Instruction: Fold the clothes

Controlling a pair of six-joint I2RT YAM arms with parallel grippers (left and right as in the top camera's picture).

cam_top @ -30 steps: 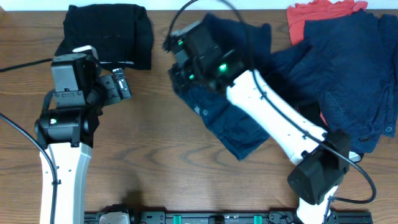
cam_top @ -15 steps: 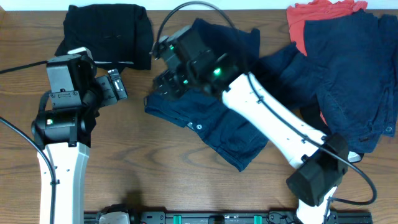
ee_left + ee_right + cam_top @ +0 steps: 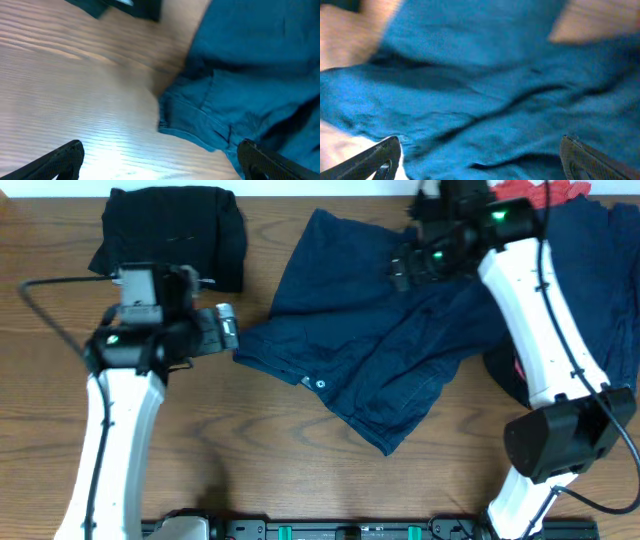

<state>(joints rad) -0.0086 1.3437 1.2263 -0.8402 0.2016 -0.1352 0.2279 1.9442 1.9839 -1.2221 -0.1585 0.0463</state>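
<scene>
The clothes lie across the wooden table. A large navy trouser-like garment (image 3: 360,350) is spread rumpled over the middle, its waistband corner with a button pointing left. My left gripper (image 3: 228,332) hovers open just left of that corner; in the left wrist view the hem (image 3: 200,130) lies between and ahead of the left gripper (image 3: 162,162), untouched. My right gripper (image 3: 410,265) stands open above the garment's far right part; the right wrist view shows only navy cloth (image 3: 485,95) under the right gripper (image 3: 482,160), nothing pinched.
A folded black garment (image 3: 175,230) sits at the back left. A coral red piece (image 3: 520,192) and more navy cloth (image 3: 590,290) are heaped at the back right. Bare wood (image 3: 250,460) runs along the table's front and left.
My right gripper opened, let go of the navy garment and swung back to the right. The garment now lies spread further left. My left gripper moved right, toward its corner.
</scene>
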